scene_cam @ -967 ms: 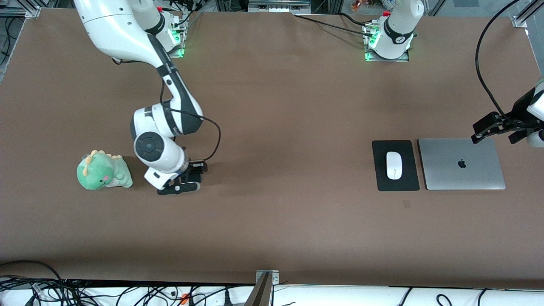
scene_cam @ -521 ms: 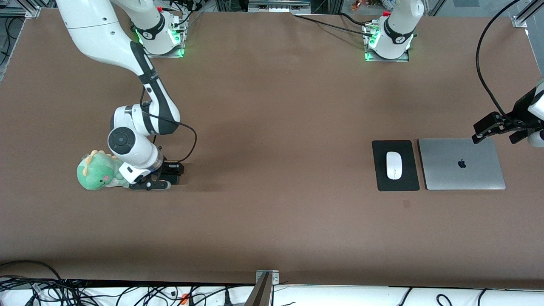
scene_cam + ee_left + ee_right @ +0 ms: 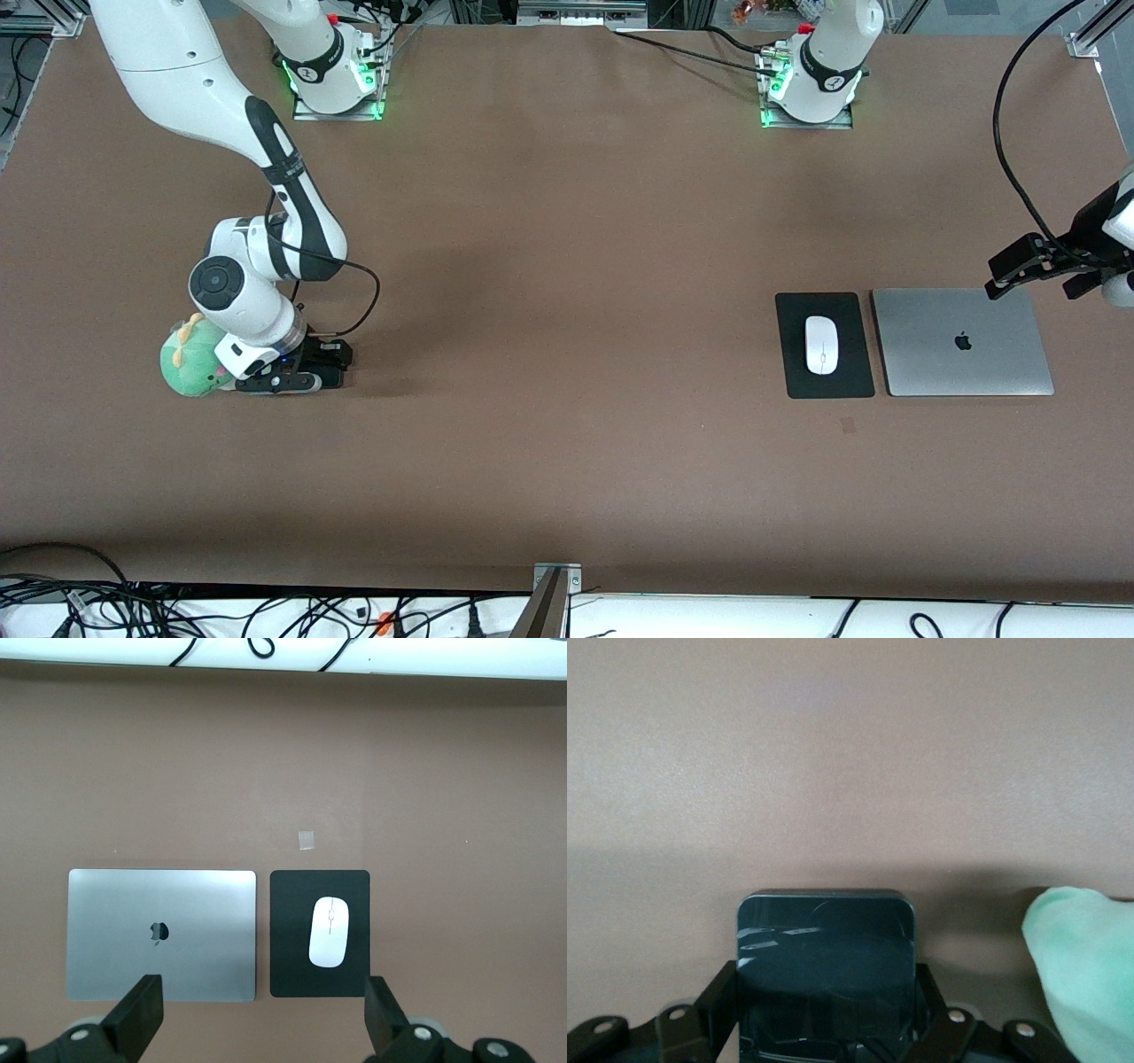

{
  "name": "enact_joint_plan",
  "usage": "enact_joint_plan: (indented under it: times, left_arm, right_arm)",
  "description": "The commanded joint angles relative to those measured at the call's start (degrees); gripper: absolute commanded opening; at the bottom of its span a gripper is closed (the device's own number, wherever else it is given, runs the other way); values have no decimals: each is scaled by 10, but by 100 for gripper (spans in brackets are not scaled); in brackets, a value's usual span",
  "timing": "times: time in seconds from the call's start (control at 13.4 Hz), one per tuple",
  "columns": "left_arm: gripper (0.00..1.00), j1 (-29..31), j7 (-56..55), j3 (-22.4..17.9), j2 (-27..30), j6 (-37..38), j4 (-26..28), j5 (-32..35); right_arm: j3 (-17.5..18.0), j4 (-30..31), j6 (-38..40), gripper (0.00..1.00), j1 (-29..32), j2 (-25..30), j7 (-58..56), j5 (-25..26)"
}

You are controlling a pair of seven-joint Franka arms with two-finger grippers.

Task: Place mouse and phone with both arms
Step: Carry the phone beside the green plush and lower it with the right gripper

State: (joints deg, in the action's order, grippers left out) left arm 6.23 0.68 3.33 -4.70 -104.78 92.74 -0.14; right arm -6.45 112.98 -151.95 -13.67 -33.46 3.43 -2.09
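Black phone (image 3: 826,970) clamped in right gripper (image 3: 292,379), carried closer, now beside plush dino (image 3: 188,361); set-down likely next. Mouse (image 3: 821,345) on pad (image 3: 797,381). Left gripper (image 3: 261,1014) spread, waiting above it.

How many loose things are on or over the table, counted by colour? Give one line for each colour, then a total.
White: 1, the mouse
Black: 2, the phone held by the right gripper, and the mouse pad
Silver: 1, the laptop
Green: 1, the plush dinosaur
Total: 5

White mouse (image 3: 821,345) on black pad (image 3: 824,387) — phone (image 3: 826,970) gripped.
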Motion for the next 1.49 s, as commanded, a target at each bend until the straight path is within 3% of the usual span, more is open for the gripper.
enact_joint_plan:
  times: [0.0, 0.22, 0.45, 0.67, 0.89, 1.41]
  left_arm:
    - [100, 4, 3, 3, -1, 12, -12, 1]
    - [100, 5, 3, 3, -1, 12, -12, 1]
    - [100, 5, 3, 4, -1, 12, -12, 1]
    - [100, 5, 3, 4, -2, 12, -12, 1]
    - [100, 5, 3, 4, -1, 12, -12, 1]
    - [100, 5, 3, 4, -1, 12, -12, 1]
  right_arm:
    - [6, 22, -15, 100, 3, 18, -10, -10]
    - [7, 11, -3, 100, 3, 21, -13, -10]
    - [8, -47, 92, 100, 4, 28, -14, -12]
    - [5, -96, 161, 100, 4, 43, -18, -51]
    - [4, -100, 194, 100, 5, 87, -18, -52]
    - [-35, -101, 358, 100, 7, 212, -24, -54]
